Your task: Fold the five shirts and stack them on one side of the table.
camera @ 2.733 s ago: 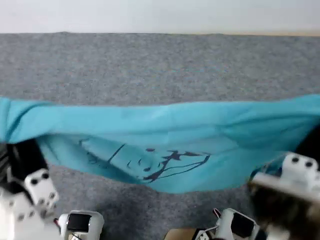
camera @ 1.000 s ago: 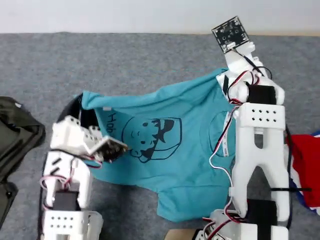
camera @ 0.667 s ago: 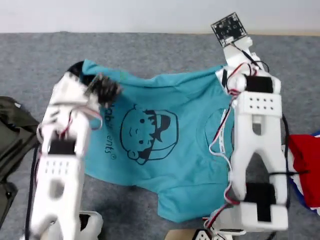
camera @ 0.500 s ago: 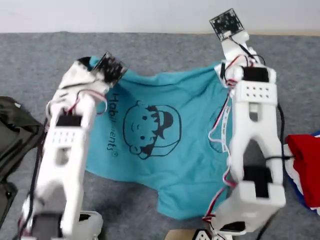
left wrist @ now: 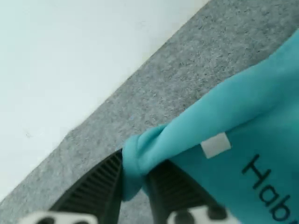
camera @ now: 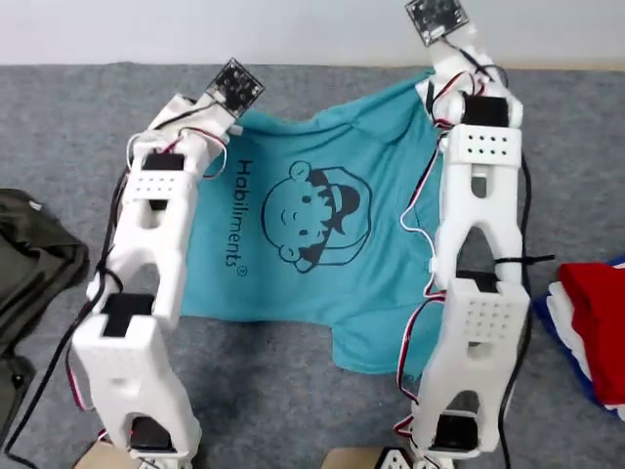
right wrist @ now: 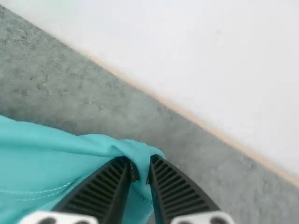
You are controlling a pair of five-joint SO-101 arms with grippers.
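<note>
A teal shirt (camera: 312, 244) is spread print-side up on the grey table (camera: 322, 401) between the two arms, with its far edge held near the back of the table, close to the white wall (camera: 293, 29). One far corner is pinched by the left gripper (left wrist: 135, 179), whose jaws are pressed together on a bunched fold of the fabric. A small white label (left wrist: 215, 144) is seen just beside that fold. The other far corner is clamped in the right gripper (right wrist: 139, 170), the jaws being nearly closed on a thin tuck of cloth. A dark green garment (camera: 34, 274) is seen at the table edge on the left arm's side. A pile of red, white and blue cloth (camera: 586, 308) is seen at the opposite edge. Both are apart from the teal shirt.
</note>
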